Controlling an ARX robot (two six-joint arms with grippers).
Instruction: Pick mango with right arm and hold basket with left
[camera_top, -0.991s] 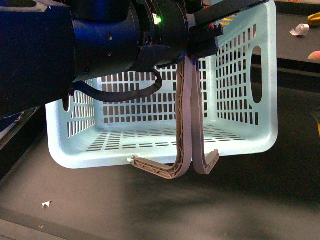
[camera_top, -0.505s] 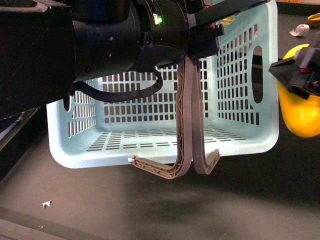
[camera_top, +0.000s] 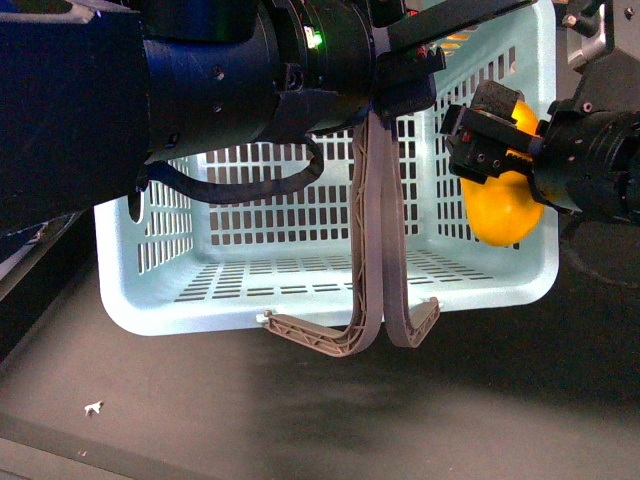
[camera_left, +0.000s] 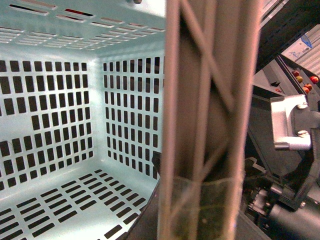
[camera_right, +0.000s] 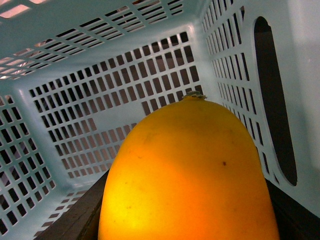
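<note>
The pale mint-blue basket (camera_top: 300, 300) hangs tipped on its side, its open mouth towards me. My left gripper (camera_top: 405, 75) is shut on the basket at its upper rim, where the two grey-brown gripper fingers (camera_top: 372, 240) hang down. In the left wrist view a gripper finger (camera_left: 210, 120) fills the middle, with the slotted basket wall (camera_left: 55, 115) behind. My right gripper (camera_top: 495, 170) is shut on the yellow-orange mango (camera_top: 505, 215), held at the right side of the basket's mouth. In the right wrist view the mango (camera_right: 190, 175) points into the basket (camera_right: 100, 100).
A dark table top (camera_top: 300, 420) lies below the basket, with a small white scrap (camera_top: 93, 407) at the front left. The bulky black left arm (camera_top: 150, 100) blocks the upper left of the front view. The right arm (camera_left: 295, 135) shows in the left wrist view.
My right gripper came in from the right edge with the mango and moved left and up to the basket's mouth. The basket and left arm have stayed still.
</note>
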